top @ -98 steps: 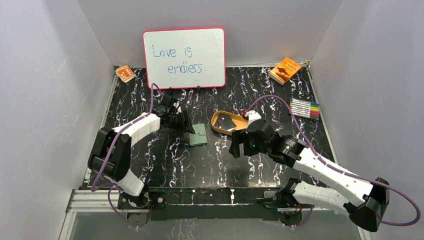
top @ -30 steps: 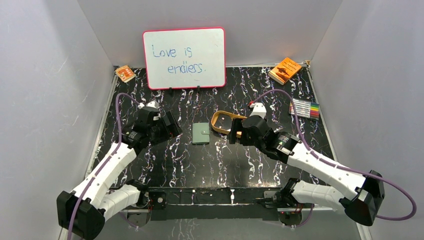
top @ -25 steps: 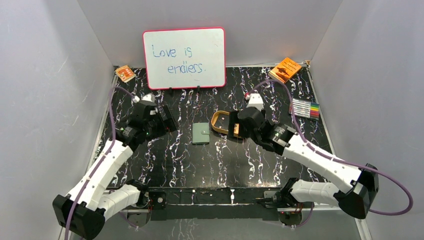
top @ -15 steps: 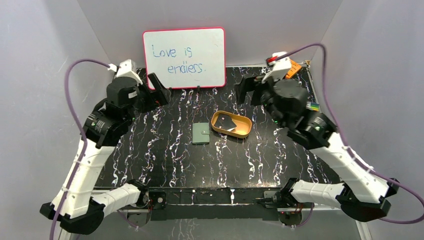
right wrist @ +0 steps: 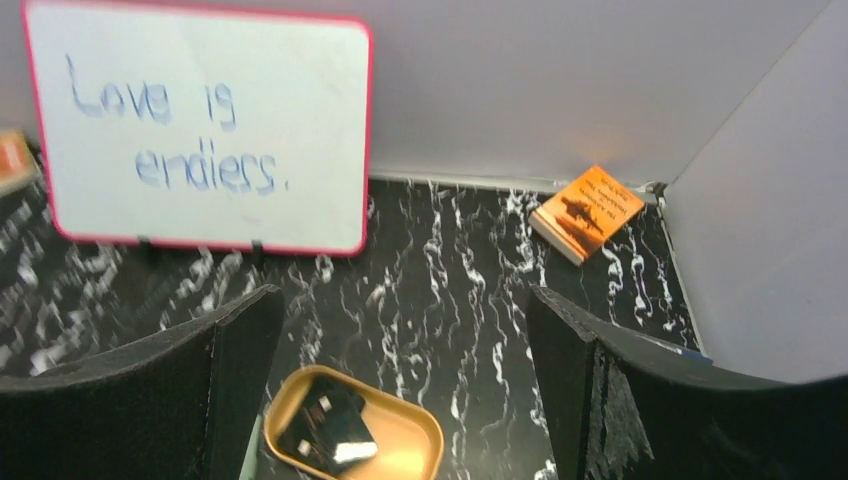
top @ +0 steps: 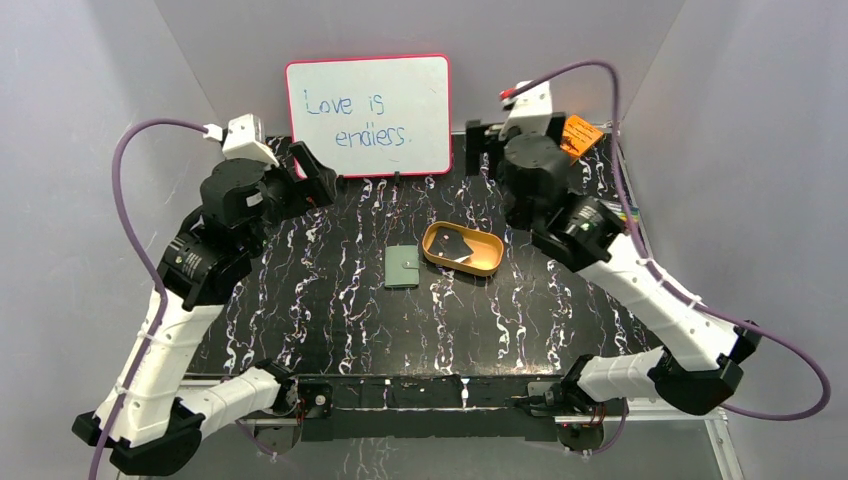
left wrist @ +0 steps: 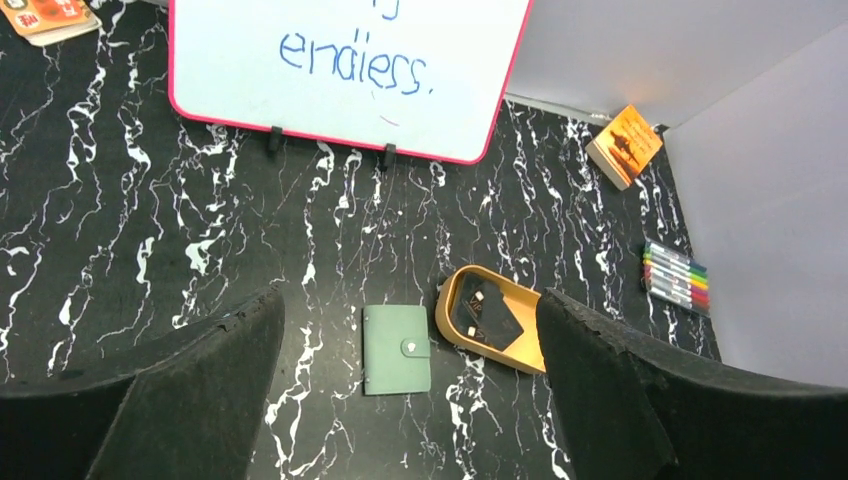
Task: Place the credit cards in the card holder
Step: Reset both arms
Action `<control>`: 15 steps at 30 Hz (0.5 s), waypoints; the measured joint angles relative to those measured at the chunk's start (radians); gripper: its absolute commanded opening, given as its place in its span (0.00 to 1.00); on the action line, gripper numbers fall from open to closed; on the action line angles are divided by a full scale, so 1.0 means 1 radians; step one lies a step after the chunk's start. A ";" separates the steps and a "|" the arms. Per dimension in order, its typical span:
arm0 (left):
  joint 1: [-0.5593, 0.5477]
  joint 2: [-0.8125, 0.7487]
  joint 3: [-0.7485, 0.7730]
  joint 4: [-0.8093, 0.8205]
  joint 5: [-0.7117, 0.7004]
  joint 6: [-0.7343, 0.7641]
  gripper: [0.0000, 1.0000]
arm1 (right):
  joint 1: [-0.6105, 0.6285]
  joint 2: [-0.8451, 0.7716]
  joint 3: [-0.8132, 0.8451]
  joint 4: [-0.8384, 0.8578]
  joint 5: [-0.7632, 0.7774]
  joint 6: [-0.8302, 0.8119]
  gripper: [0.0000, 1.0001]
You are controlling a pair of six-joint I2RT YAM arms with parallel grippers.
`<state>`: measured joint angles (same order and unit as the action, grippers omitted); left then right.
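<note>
The card holder [top: 402,267] is a sage-green wallet lying shut and flat mid-table, its snap button showing; the left wrist view has it [left wrist: 396,349] between my fingers far below. Just right of it, black credit cards [top: 456,245] [left wrist: 487,318] [right wrist: 325,432] lie stacked inside a tan oval tray [top: 485,257] [left wrist: 440,300] [right wrist: 405,455]. My left gripper [top: 300,185] [left wrist: 408,300] hangs high over the back left, open and empty. High over the back right, my right gripper [top: 490,150] [right wrist: 402,295] is open and empty too. Neither touches anything.
A whiteboard [top: 368,115] stands at the back. An orange booklet [left wrist: 624,145] lies in the back right corner, a small orange packet [left wrist: 50,15] in the back left. A row of markers [left wrist: 677,277] lies at the right edge. White walls enclose three sides.
Both arms have risen from low beside the wallet and tray and swung toward the back of the table. Both grippers stayed open. The wallet has shifted slightly right and straightened; the tray has not moved.
</note>
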<state>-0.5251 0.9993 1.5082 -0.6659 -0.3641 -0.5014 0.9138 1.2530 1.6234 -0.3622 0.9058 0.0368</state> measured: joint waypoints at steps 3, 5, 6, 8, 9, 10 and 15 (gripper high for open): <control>-0.007 0.004 -0.024 0.006 0.000 -0.008 0.93 | 0.001 -0.015 -0.116 -0.002 -0.043 -0.001 0.99; -0.015 0.002 -0.028 0.009 -0.003 -0.012 0.93 | 0.002 -0.101 -0.237 0.030 -0.115 -0.012 0.99; -0.019 0.000 -0.028 0.011 -0.003 -0.014 0.93 | 0.003 -0.154 -0.294 0.048 -0.143 -0.011 0.98; -0.027 -0.008 -0.029 0.022 -0.002 -0.015 0.93 | 0.003 -0.291 -0.411 0.105 -0.188 -0.006 0.99; -0.029 -0.015 -0.030 0.029 0.000 -0.015 0.93 | 0.004 -0.352 -0.446 0.129 -0.200 0.004 0.99; -0.031 -0.023 -0.030 0.037 0.003 -0.015 0.93 | 0.004 -0.398 -0.461 0.143 -0.206 0.016 0.98; -0.047 -0.050 -0.029 0.063 0.013 -0.013 0.93 | 0.003 -0.454 -0.384 0.149 -0.211 0.086 0.99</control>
<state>-0.5720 0.9493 1.4788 -0.6029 -0.3515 -0.5140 0.9169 0.7994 1.2396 -0.2131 0.6945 0.1230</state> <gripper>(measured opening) 0.928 0.984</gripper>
